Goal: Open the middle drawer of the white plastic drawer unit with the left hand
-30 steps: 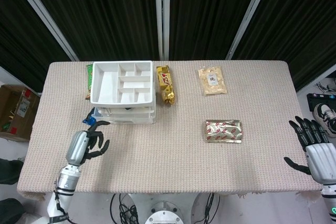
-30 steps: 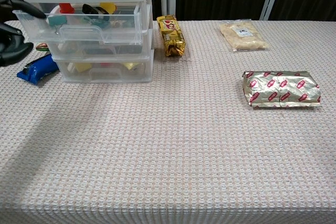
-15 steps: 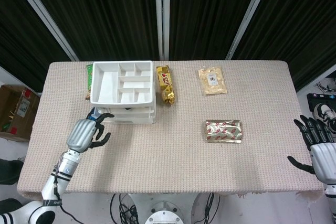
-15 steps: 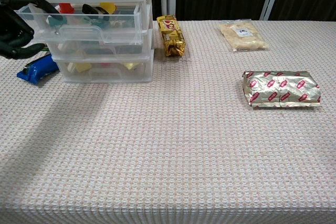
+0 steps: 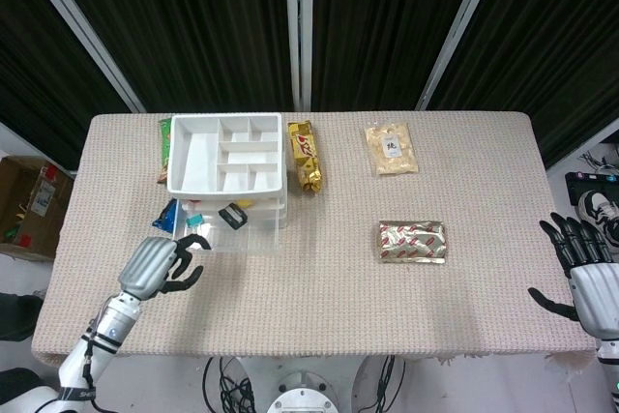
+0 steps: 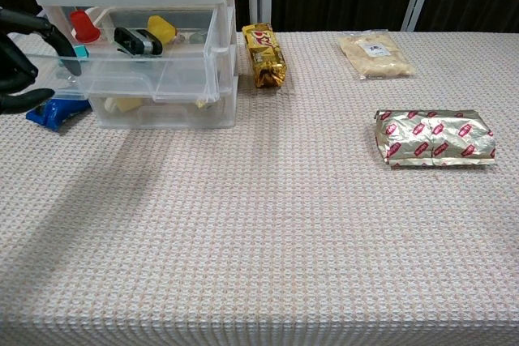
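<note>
**Middle drawer drawn out at the left edge**

Compared with the earlier frames, the middle drawer (image 5: 224,224) is now being shown pulled well forward from the white plastic drawer unit (image 5: 225,154) at the worktop's (image 5: 329,268) rear left. The left hand (image 5: 160,266) is being seen at the drawer's front left corner, its fingers (image 6: 50,32) hooked over the rim. The right hand (image 5: 583,268) is being held released at the right edge, fingers spread, holding nothing. The clear drawer is being judged light, thin-walled and slippery; small loose items are lying inside. A central front-lip hold is being judged safer, since a corner pull may skew it.
</note>
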### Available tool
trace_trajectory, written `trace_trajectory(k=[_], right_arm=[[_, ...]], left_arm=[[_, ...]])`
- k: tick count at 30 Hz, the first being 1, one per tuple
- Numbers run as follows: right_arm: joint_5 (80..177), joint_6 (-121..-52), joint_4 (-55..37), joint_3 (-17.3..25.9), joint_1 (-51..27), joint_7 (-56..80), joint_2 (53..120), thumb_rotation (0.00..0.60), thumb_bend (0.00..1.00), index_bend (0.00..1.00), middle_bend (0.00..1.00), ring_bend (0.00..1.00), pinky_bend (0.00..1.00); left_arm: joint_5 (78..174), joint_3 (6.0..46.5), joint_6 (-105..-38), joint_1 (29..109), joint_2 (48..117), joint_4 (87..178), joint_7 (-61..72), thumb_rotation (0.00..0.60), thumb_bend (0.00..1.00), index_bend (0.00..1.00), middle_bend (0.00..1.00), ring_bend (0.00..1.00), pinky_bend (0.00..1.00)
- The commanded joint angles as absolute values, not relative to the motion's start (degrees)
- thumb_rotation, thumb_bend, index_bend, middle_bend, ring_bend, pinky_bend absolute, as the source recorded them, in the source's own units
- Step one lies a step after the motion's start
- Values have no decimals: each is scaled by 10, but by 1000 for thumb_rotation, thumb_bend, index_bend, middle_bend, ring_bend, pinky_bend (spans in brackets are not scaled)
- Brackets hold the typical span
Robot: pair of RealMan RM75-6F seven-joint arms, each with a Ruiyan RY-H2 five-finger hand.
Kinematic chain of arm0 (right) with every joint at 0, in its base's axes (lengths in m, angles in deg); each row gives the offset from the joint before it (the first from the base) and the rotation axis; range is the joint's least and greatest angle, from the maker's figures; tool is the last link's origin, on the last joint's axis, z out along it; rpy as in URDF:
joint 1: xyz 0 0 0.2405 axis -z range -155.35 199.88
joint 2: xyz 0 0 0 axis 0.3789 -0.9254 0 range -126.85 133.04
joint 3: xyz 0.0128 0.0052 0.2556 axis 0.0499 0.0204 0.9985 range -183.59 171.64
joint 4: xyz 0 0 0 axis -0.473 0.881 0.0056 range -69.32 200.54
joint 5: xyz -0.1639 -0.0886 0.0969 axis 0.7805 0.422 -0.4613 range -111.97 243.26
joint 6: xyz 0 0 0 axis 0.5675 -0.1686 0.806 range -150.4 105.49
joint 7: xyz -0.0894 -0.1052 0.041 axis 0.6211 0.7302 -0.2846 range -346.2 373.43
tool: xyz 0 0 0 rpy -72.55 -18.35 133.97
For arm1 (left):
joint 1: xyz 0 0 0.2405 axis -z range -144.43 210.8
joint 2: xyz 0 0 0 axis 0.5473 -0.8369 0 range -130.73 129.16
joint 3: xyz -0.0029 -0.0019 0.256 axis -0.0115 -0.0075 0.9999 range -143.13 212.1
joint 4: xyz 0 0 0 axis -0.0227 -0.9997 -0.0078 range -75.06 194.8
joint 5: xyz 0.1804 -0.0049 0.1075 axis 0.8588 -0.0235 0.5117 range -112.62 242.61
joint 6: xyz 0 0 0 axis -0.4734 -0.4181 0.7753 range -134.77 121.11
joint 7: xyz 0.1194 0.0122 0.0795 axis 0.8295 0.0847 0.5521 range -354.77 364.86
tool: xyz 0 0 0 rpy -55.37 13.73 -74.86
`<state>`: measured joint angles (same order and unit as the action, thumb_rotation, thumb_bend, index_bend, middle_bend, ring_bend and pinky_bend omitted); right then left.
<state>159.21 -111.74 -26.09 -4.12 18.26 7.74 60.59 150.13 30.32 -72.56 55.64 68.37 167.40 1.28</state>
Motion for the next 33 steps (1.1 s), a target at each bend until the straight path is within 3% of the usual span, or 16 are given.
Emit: trace_trajectory(k=[1,6,12,16,21,26,33], right_arm=[[1593,-1117,-261,-41,182,79,607,600,54,0,0,0,0],[1594,-1115,-264,-41,181,81,607,600,54,0,0,0,0],[1594,-1122,-265,-40,183,81,604,600,55,0,0,0,0],[1593,-1126,-265,-40,186,78,602,600,55,0,0,0,0],[1593,-1129,-262,-40,189,76,601,600,55,0,0,0,0],[1595,-1133,-263,-39,190,77,600,600,54,0,0,0,0],[1598,-1133,-267,-41,190,82,600,600,54,0,0,0,0]], left_arm=[[1521,320,-729,550,669,1687,-2,600,406,421,891,953,1000],[1542,331,-737,547,660,1693,-21,600,405,411,888,951,1000],[1550,331,-746,549,651,1696,-24,600,404,252,853,937,1000],[1556,335,-748,548,637,1703,-20,600,403,213,839,929,1000],[1559,335,-760,545,591,1730,-5,600,378,211,830,926,1000],[1564,301,-772,564,558,1740,2,600,260,263,841,927,1000],[1563,247,-711,645,582,1681,115,600,192,322,873,936,1000]])
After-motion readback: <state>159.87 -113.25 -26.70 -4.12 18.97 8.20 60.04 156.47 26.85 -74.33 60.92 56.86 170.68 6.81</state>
